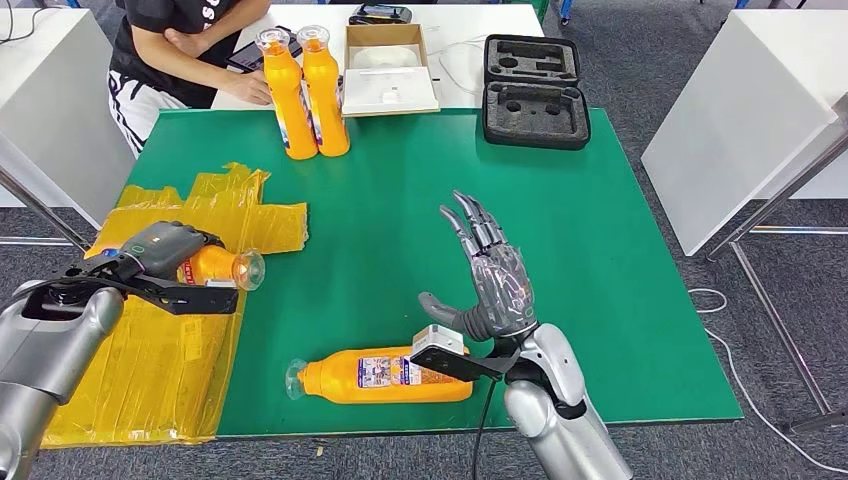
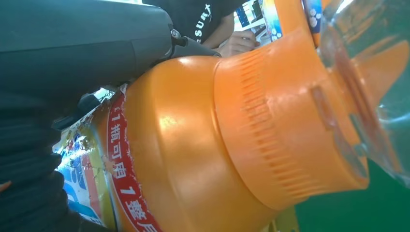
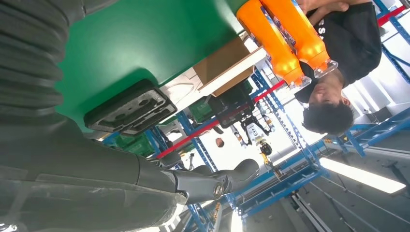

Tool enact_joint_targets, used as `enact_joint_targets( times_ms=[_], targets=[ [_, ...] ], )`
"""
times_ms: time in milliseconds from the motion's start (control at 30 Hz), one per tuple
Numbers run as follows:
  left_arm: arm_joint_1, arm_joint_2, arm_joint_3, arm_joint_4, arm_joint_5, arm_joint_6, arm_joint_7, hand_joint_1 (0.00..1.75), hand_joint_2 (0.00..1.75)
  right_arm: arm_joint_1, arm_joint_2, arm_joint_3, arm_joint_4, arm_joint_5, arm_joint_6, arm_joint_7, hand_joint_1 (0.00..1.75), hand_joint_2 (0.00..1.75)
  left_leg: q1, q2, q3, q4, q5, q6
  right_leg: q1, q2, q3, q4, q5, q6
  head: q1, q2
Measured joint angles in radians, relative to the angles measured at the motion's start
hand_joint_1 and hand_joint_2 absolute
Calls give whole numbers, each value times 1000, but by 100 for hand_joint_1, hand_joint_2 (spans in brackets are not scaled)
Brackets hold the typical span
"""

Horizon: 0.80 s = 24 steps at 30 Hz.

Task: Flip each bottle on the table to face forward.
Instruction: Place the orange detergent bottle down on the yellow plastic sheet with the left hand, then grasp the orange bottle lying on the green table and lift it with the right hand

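Observation:
My left hand [image 1: 165, 250] grips an orange bottle [image 1: 213, 266] lying sideways above the yellow sheet, its clear cap pointing right; up close, that bottle [image 2: 203, 145] shows a red label band. A second orange bottle [image 1: 385, 376] lies on its side at the front of the green table [image 1: 600, 250], cap to the left, just left of my right wrist. My right hand [image 1: 490, 275] is raised above the table, fingers spread, holding nothing. Two more orange bottles [image 1: 305, 90] stand upright at the table's far edge, and these standing bottles [image 3: 283, 36] also appear in the right wrist view.
A crumpled yellow plastic sheet [image 1: 170, 360] covers the table's left side. A seated person [image 1: 180, 45] rests a hand beside the two standing bottles. A cardboard box [image 1: 388, 68] and an open black foam case [image 1: 535, 90] lie at the back. White tables flank both sides.

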Motion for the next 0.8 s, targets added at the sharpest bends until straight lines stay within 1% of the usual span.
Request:
enact_joint_targets(
  times_ms=[233, 400, 500, 600, 700, 800],
  targets=[
    [-13, 2, -14, 30, 14, -16, -1, 175, 175, 0, 2, -1, 0, 0, 3, 2, 0, 175, 0, 0, 0, 0, 0, 0, 0, 0, 0, 0, 0, 0, 0, 0],
    [-43, -6, -43, 114, 30, -27, -3, 175, 175, -1, 1, -1, 0, -4, 16, 7, 0, 175, 0, 0, 0, 0, 0, 0, 0, 0, 0, 0, 0, 0, 0, 0],
    [-62, -21, -65, 177, 39, -11, -8, 175, 175, -5, 1, -1, 3, -5, 18, 8, 0, 175, 0, 0, 0, 0, 0, 0, 0, 0, 0, 0, 0, 0, 0, 0],
    [-71, -40, -82, 224, 62, 1, -37, 175, 175, -9, 1, -1, 9, -6, 20, 10, 0, 175, 0, 0, 0, 0, 0, 0, 0, 0, 0, 0, 0, 0, 0, 0],
    [-72, -68, -100, 250, 104, 3, -79, 175, 175, -17, 1, -1, 18, -10, 22, 13, 0, 175, 0, -1, 0, 0, 0, 0, 0, 0, 0, 0, 0, 0, 0, 0],
    [-68, -95, -116, 258, 146, 0, -101, 175, 175, -24, 1, -1, 26, -17, 26, 14, 0, 175, 0, -1, 0, 0, 0, 0, -1, -1, 1, 0, 0, 0, 0, 0]
  ],
)
